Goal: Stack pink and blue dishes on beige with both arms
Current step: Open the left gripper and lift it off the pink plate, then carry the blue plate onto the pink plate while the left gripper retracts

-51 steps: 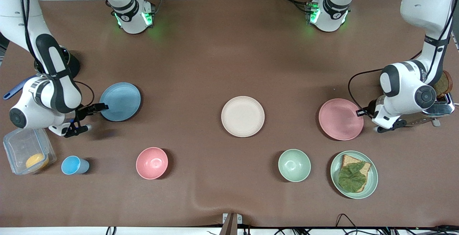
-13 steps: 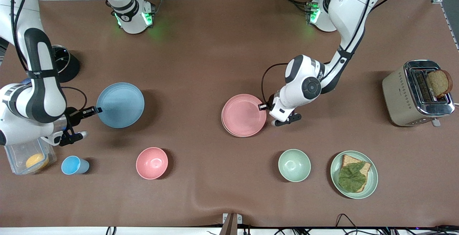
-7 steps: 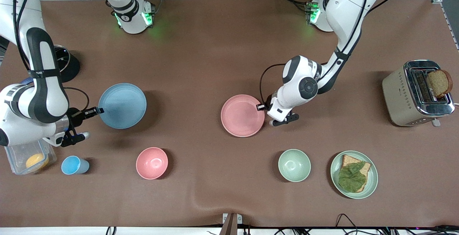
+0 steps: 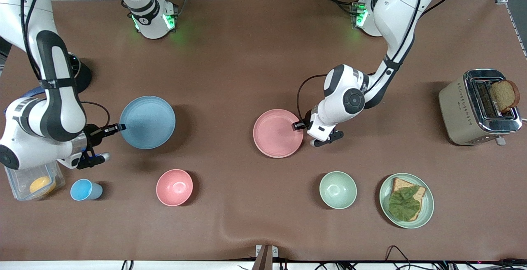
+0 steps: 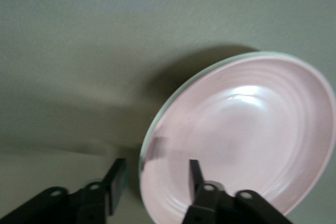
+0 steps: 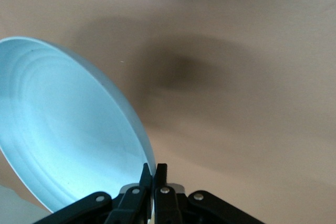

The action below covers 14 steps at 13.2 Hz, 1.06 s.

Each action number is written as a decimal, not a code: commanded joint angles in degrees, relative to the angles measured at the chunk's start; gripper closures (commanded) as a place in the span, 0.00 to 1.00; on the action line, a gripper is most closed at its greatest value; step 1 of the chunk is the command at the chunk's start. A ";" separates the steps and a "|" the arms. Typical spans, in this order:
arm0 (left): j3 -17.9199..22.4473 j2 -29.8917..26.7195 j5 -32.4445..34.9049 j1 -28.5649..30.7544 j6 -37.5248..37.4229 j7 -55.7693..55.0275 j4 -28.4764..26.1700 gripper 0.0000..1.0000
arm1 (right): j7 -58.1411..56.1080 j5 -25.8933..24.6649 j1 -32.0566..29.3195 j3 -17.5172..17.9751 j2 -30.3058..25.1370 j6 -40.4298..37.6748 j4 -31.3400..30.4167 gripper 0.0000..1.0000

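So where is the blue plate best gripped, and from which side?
By its thin raised rim, pinched edge-on, as the right gripper does now at the edge toward the right arm's end of the table. The blue plate is flat and wide, so only the rim fits between the fingers.

No readable text, label, brand, number or sign anywhere: none on the plates, bowls, cup, toaster (image 4: 479, 107) or arms.
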 commanded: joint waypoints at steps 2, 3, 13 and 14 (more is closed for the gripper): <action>0.73 -8.55 0.00 0.82 -8.60 -2.03 0.15 0.00 | 5.20 2.97 2.32 0.49 -0.65 -1.07 0.64 1.00; 1.43 -11.80 1.39 2.05 -11.51 -2.03 0.16 0.00 | 6.34 3.84 3.46 0.41 -0.56 -0.80 0.64 1.00; 1.87 -34.75 17.40 19.27 -36.74 9.80 1.99 0.00 | 35.07 11.22 25.34 0.41 1.11 12.63 0.64 1.00; 1.87 -35.99 17.40 21.11 -38.50 12.62 2.87 0.00 | 35.87 12.10 27.27 0.41 1.29 14.13 0.98 1.00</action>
